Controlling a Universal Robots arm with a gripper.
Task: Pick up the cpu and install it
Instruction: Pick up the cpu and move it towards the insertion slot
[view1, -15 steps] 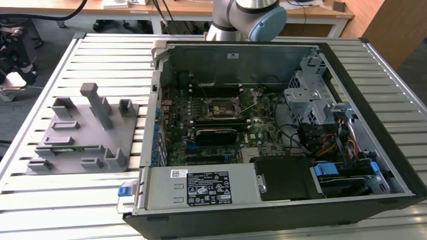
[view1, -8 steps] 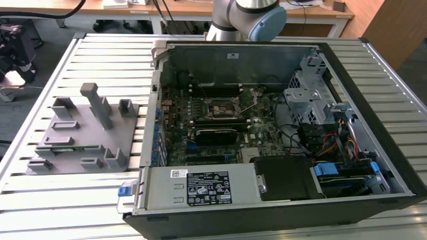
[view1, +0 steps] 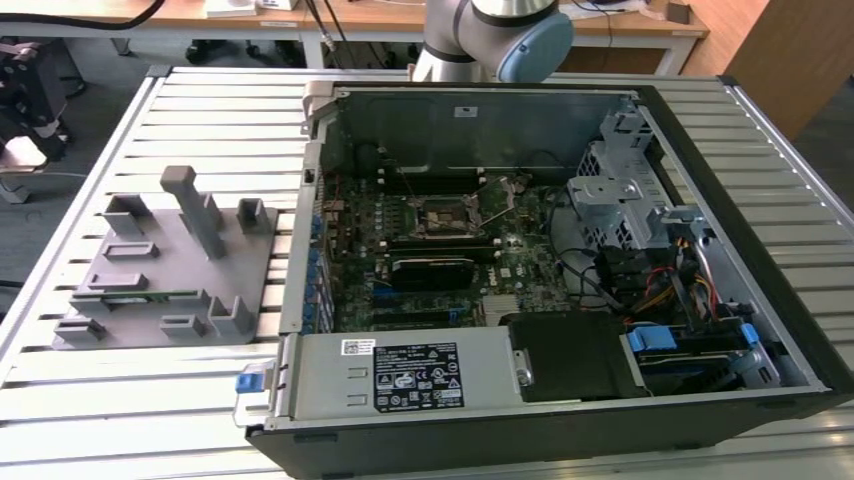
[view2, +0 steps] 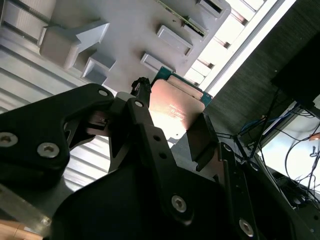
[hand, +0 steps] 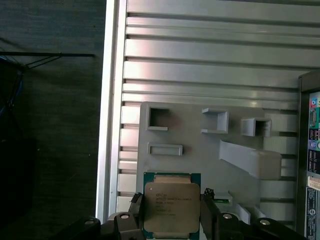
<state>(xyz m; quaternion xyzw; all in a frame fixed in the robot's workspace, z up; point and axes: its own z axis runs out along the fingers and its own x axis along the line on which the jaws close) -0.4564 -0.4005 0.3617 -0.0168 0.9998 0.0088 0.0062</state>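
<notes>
The cpu (hand: 171, 206), a flat square chip with a silver-grey metal top and a green edge, sits between the two black fingers (hand: 137, 212) of my gripper (hand: 171, 215), which is shut on its opposite sides. In the second wrist view the cpu (view2: 176, 106) shows tilted between the same fingers (view2: 142, 112) of the gripper (view2: 172, 125). Chip and gripper hang well above the grey holder plate (hand: 195, 150). The black motherboard socket (view1: 442, 215) with its metal frame lies inside the open computer case (view1: 747, 200).
The grey holder plate (view1: 174, 270) with raised blocks and pockets lies on the slatted metal table (view1: 160, 400), at the exterior view's left of the case. A green memory stick (view1: 134, 294) rests in it. The arm's base (view1: 494, 40) stands behind the case, whose walls rise around the board.
</notes>
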